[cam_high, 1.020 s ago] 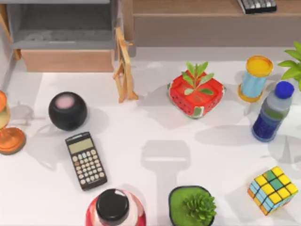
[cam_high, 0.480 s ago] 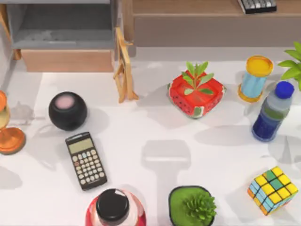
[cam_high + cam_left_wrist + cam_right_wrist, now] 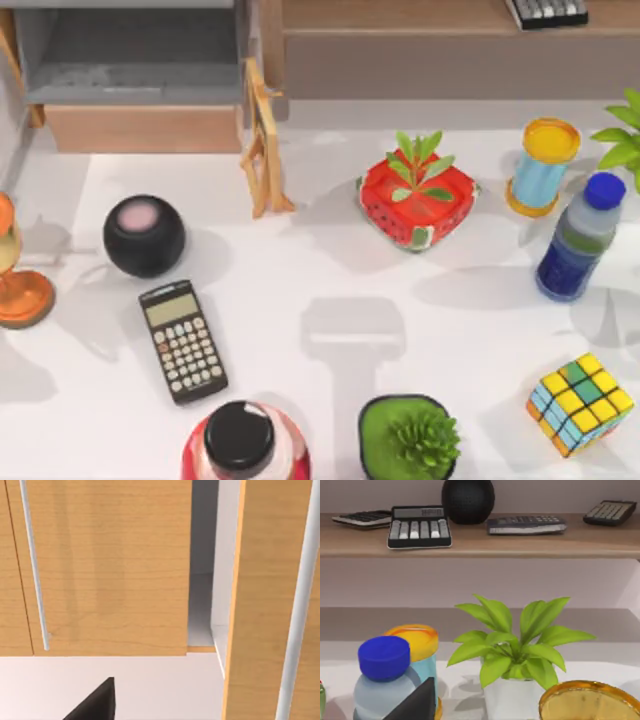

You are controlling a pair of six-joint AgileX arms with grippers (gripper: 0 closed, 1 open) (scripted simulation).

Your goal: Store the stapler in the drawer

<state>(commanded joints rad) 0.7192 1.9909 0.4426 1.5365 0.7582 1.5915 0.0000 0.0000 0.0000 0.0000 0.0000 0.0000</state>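
The drawer (image 3: 140, 128) stands pulled open at the table's back left, with its grey inside facing up and its light tan front panel toward the table. The stapler is out of view. A dark part of my left gripper (image 3: 95, 704) shows in the left wrist view, close in front of light wooden panels (image 3: 105, 565) with silver bar handles. In the right wrist view a dark part of my right gripper (image 3: 417, 702) sits near a blue-capped bottle (image 3: 382, 680) and a leafy plant (image 3: 512, 650).
On the table lie a black calculator (image 3: 182, 341), a black ball speaker (image 3: 144, 236), a watermelon-patterned pot (image 3: 416, 200), a wooden stand (image 3: 263, 140), a colour cube (image 3: 579, 403), a bottle (image 3: 578, 240) and a green succulent pot (image 3: 408, 438). A brown shelf (image 3: 440, 20) runs along the back.
A faint shadow near the table's left edge has slid toward the front. None of the objects on the table has moved.
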